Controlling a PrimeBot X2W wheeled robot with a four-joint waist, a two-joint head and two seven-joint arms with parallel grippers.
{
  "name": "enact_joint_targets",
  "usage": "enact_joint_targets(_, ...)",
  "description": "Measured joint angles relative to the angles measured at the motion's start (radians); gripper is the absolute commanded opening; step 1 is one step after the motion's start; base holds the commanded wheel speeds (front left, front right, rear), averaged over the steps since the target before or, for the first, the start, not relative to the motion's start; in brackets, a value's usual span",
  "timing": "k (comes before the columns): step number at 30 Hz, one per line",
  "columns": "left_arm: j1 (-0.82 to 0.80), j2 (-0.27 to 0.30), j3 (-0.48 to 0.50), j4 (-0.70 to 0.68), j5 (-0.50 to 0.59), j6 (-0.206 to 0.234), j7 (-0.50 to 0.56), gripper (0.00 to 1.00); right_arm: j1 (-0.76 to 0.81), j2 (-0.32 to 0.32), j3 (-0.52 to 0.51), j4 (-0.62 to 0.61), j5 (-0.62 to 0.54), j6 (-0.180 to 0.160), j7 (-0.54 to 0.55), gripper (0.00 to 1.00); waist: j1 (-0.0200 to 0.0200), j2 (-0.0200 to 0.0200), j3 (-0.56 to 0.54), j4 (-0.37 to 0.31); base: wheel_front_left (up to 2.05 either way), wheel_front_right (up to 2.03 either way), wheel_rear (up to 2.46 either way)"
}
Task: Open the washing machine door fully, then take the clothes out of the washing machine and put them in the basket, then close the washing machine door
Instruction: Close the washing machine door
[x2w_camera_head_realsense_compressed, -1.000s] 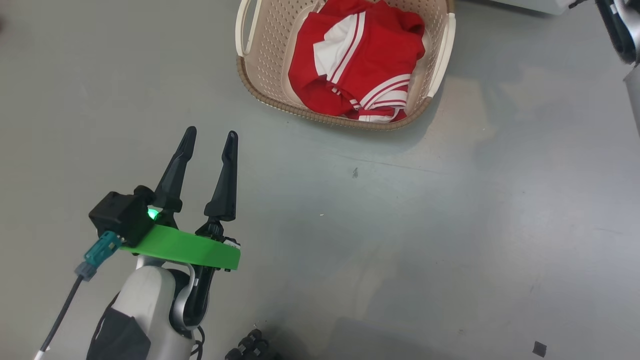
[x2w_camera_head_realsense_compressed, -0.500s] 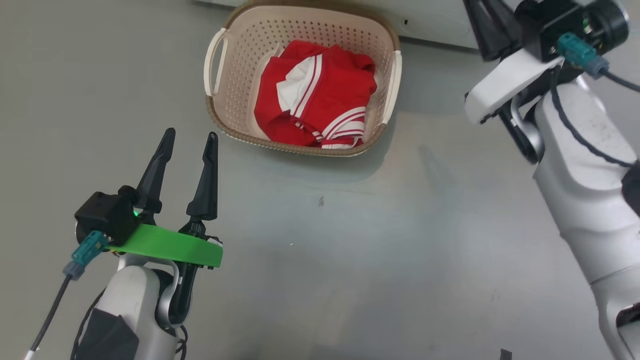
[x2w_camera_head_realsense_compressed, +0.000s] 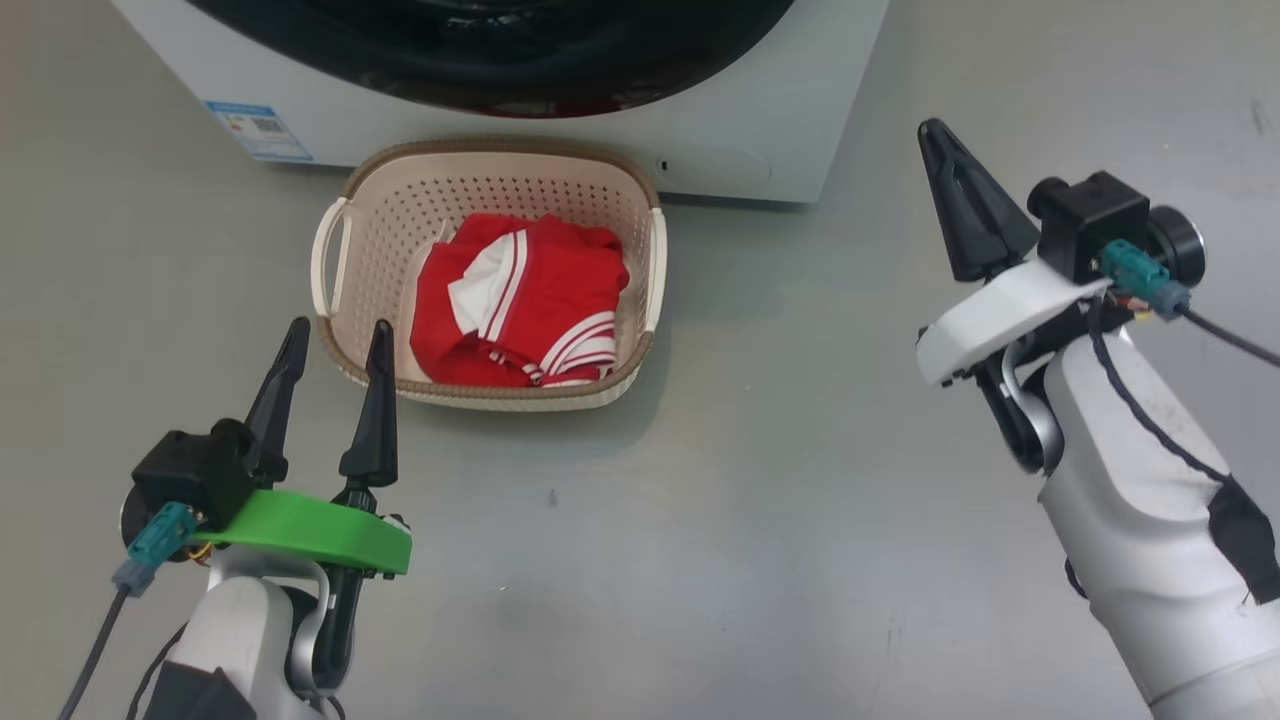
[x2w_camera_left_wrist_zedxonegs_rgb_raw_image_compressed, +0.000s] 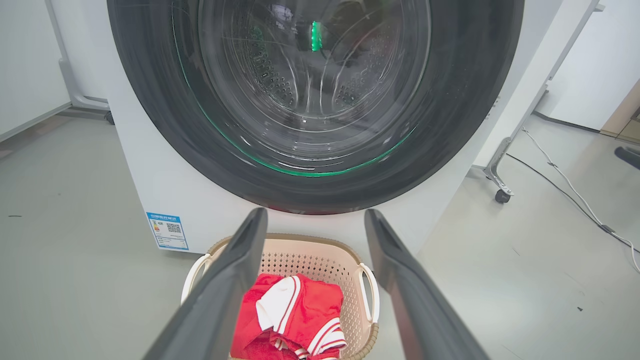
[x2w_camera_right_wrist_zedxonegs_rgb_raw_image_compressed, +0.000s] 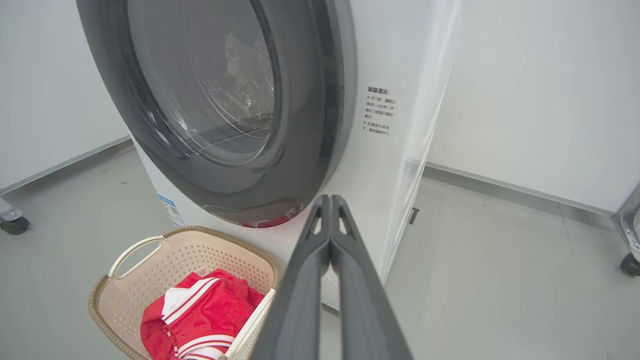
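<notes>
Judging by how things lie, the job looks all but finished: the red clothes (x2w_camera_head_realsense_compressed: 520, 300) sit bunched in the cream basket (x2w_camera_head_realsense_compressed: 480, 150), which stands on the floor (x2w_camera_head_realsense_compressed: 760, 450) just in front of the washing machine (x2w_camera_head_realsense_compressed: 760, 120). In both wrist views the washing machine door (x2w_camera_left_wrist_zedxonegs_rgb_raw_image_compressed: 150, 100) lies flat against the machine's front, so it appears shut, though whether it has latched cannot be told. Through its glass the drum (x2w_camera_left_wrist_zedxonegs_rgb_raw_image_compressed: 310, 90) shows bare steel, with no garment seen inside. A red glint at the door's lower edge may be a reflection of the clothes; it is too small to say. The left tool (x2w_camera_head_realsense_compressed: 339, 330) hovers by the basket's near left corner, fingers apart and nothing between them; the right tool (x2w_camera_head_realsense_compressed: 940, 150) hangs well off to the right, fingers pressed together, empty. What is left, if anything, seems only to confirm that the door is fully closed.
</notes>
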Motion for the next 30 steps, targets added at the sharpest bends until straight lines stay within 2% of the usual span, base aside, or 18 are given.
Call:
enact_joint_targets(9, 0.071, 0.005, 0.021, 0.02, 0.015, 0.0, 0.0, 1.0, 0.172, 0.022, -0.073, -0.077, 0.037, -0.03, 0.0, 0.0, 0.0, 0.0, -0.112, -0.085, 0.0, 0.0, 0.0)
enact_joint_targets(16, 0.117, 0.005, 0.021, 0.026, 0.015, 0.0, 0.0, 1.0, 0.275, 0.012, -0.136, -0.142, 0.046, -0.051, 0.0, 0.0, -0.0001, 0.0, -0.185, -0.136, 0.0, 0.0, 0.0)
enact_joint_targets(23, 0.137, 0.004, 0.023, 0.025, 0.015, 0.0, 0.0, 1.0, 0.353, 0.012, -0.175, -0.194, 0.049, -0.065, 0.0, 0.0, -0.0001, 0.0, -0.229, -0.154, 0.0, 0.0, 0.0)
enact_joint_targets(30, 0.17, 0.001, 0.031, 0.027, 0.013, 0.0, 0.0, 1.0, 0.434, 0.022, -0.19, -0.237, 0.049, -0.065, 0.0, 0.0, -0.0001, 0.0, -0.254, -0.152, 0.0, 0.0, 0.0)
